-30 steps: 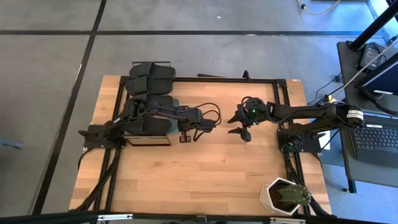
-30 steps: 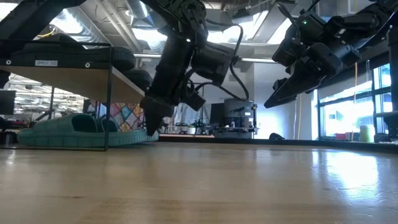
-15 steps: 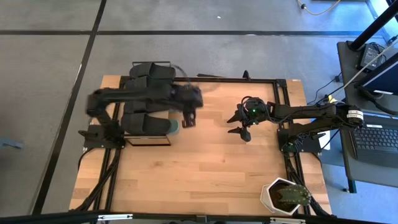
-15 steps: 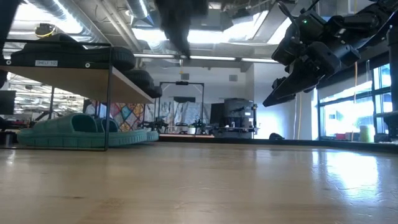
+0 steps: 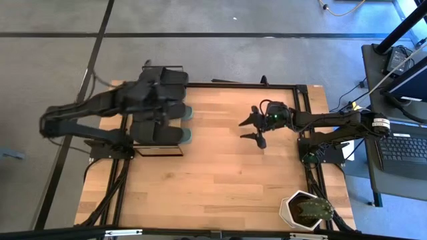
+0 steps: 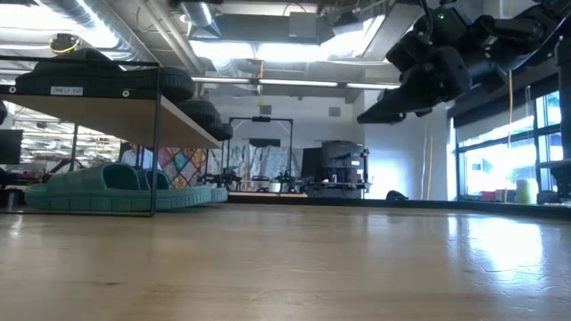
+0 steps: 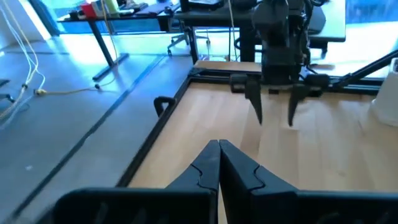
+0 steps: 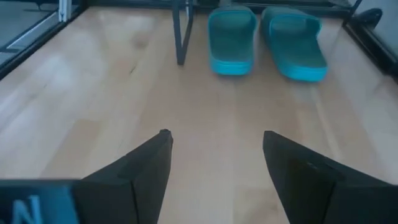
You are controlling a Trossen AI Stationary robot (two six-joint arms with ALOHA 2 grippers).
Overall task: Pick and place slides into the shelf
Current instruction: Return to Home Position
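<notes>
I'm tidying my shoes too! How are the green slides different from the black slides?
The green slides are teal; the black slides are black. The green slides sit on the table under the shelf board; the black slides lie on top of that board. Both kinds are put away at the shelf.

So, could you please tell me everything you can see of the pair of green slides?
The green slides are two teal sandals that look like soft rubber, each with one wide strap and a brighter edge at the heel end. They lie flat, soles down, side by side with a narrow gap, on the wooden table. They sit under the board of the shelf, beside one black leg. From above, only their heel ends show. Nothing else touches them.
</notes>
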